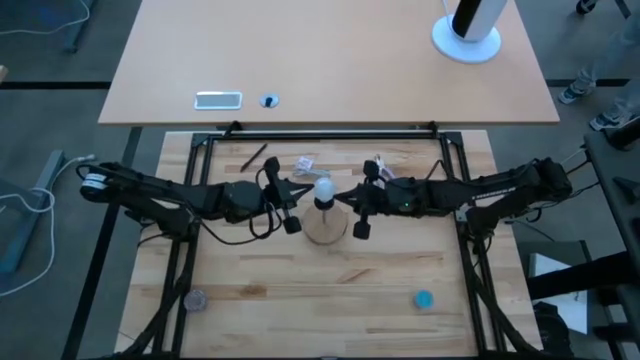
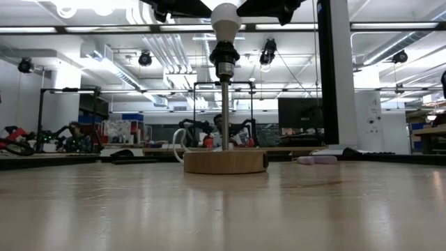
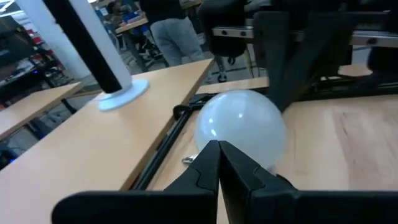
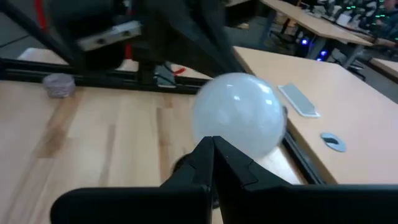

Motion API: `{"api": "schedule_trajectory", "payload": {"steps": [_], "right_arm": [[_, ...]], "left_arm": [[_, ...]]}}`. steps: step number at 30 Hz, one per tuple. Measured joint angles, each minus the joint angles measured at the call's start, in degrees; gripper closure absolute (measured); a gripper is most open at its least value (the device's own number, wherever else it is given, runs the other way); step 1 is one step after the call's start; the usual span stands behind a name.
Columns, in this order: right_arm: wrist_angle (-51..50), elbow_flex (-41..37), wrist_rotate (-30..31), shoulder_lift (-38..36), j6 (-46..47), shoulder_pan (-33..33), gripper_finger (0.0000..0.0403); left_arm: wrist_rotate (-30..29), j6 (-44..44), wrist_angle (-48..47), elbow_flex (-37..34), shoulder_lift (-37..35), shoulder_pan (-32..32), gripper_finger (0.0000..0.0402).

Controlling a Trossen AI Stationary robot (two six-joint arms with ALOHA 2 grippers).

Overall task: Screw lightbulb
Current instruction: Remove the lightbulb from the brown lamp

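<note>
Counter (image 2: 223, 209): bare wood nearest low camera. Bulb (image 1: 323, 187): seated in socket atop stem on disc (image 2: 224, 162). Likely light, smooth, slippery, fragile glass; take hold at widest part, gentle squeeze. Left gripper (image 1: 291, 196), right gripper (image 1: 356, 200): flank bulb, jaws clenched, empty.

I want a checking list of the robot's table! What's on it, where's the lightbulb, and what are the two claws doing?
Surface: pale wooden table, bare across its front half but for two discs.
Job's things: lightbulb sits upright in the black socket on a post above the round wooden disc.
Clutter: crumpled wrapper, dark stick, grey disc, blue disc.
End effectors: left end effector shut, tip right beside the lightbulb; right end effector shut, opposite side. Contact cannot be told.
Cables: black cable loops under the left arm.
Surroundings: second table with a white stand; a person beyond.
</note>
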Motion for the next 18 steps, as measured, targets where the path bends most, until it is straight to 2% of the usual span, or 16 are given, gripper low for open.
{"api": "schedule_trajectory", "payload": {"steps": [6, 10, 18], "right_arm": [[-0.35, 0.0, 3.39, 0.2, 0.13, -0.17, 0.0403], [-0.11, 0.0, 6.3, 0.17, 0.04, -0.4, 0.0403], [-3.95, 0.0, 6.08, 0.05, 1.46, -0.36, 0.0403]], "left_arm": [[0.54, -0.67, 0.43, 0.0, 0.53, -0.45, 0.0401], [3.91, -1.62, -0.19, 0.03, 0.45, -1.42, 0.0401], [2.56, -1.76, -1.83, -0.02, -0.82, -2.65, 0.0401]]}}
